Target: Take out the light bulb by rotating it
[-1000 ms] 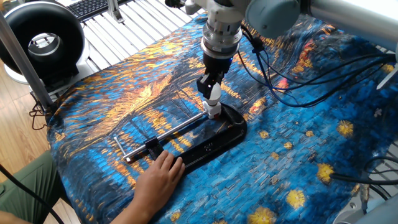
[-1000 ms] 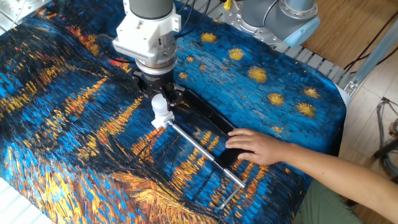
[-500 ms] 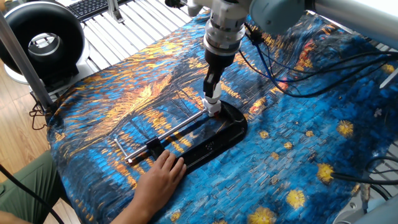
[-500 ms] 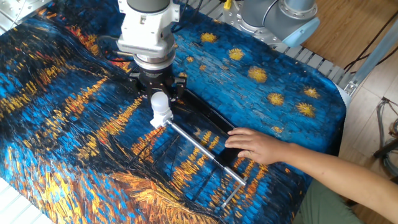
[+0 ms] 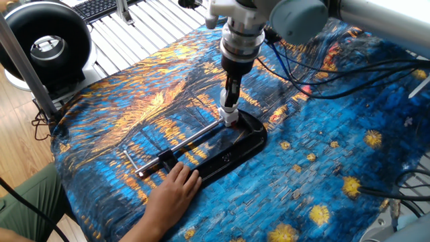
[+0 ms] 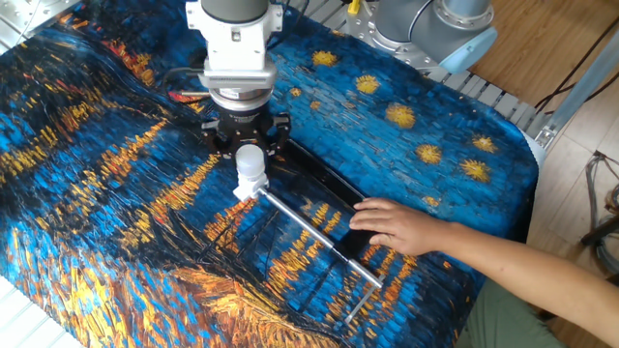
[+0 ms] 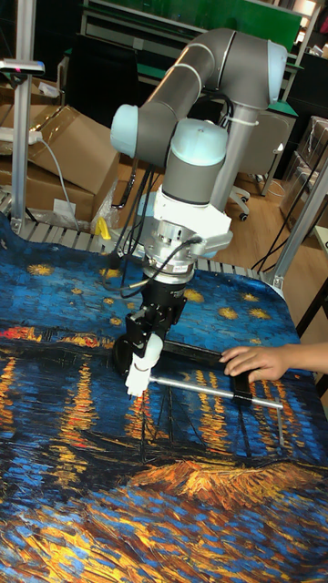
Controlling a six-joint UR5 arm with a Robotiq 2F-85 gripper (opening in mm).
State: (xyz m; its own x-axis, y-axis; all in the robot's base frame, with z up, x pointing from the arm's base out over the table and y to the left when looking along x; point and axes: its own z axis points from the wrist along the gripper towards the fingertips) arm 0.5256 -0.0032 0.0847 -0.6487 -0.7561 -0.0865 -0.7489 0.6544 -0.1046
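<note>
At table centre, light bulb (image 6: 250, 160) stands upright in clamp (image 5: 222, 151), gripper (image 6: 248, 153) pinching its globe. Judged light, smooth, fragile glass; grip globe gently w/ even pressure, no squeezing.

light bulb (image 6: 250, 160): matt frosted white | base (image 5: 232, 149): glossy black plastic | rod (image 6: 314, 233): shiny metal | tablecloth (image 6: 97, 193): printed cloth

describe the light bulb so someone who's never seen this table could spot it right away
Find the black clamp on the blue and orange starry cloth. At its end under the gripper, the light bulb stands upright between the fingers. It is the only small white frosted globe there.
</note>
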